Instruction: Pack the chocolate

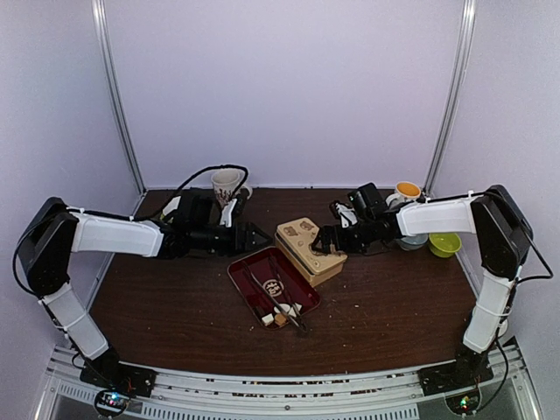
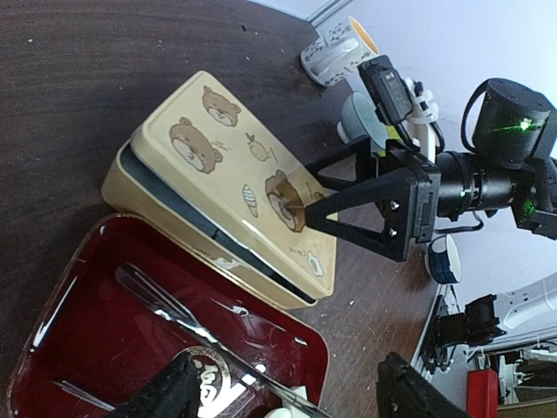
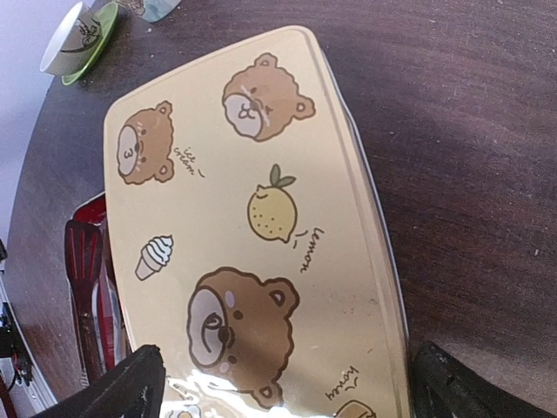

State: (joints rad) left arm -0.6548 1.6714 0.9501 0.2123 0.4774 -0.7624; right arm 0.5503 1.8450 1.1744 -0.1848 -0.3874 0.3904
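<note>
- The dark wooden counter (image 1: 175, 306) carries everything within reach of both arms; spare cups and a green bowl (image 1: 444, 244) stand at the far edge, well apart from the work.
- The bear-print tin (image 2: 218, 165) lies mid-counter just beside the red tray; its lid is on but sits askew, with a dark gap along the long side facing the tray; whether it leans on the tray's rim I cannot tell; it looks like the box meant for packing, so the lid has to come off first.
- The red tray (image 2: 78, 331) lies nearer the arms' bases and serves as the holding dish; it keeps the loose pieces and the tool together.
- The right jaws stand fully open, one finger (image 3: 130, 383) at each side of the lid's end; no contact shows; I judge them set to take the lid by its edges.
- The left jaws are open too, fingers (image 2: 170, 392) apart above the tray with nothing gripped; probably on their way to the tin, to help with its lid.
- Metal tongs (image 2: 174, 309) lie slantwise in the tray, untouched; a likely aid for such small pieces.
- The chocolate (image 1: 268, 320) sits as small cream and light-brown cubes in the tray's near corner; none is in the tin yet.
</note>
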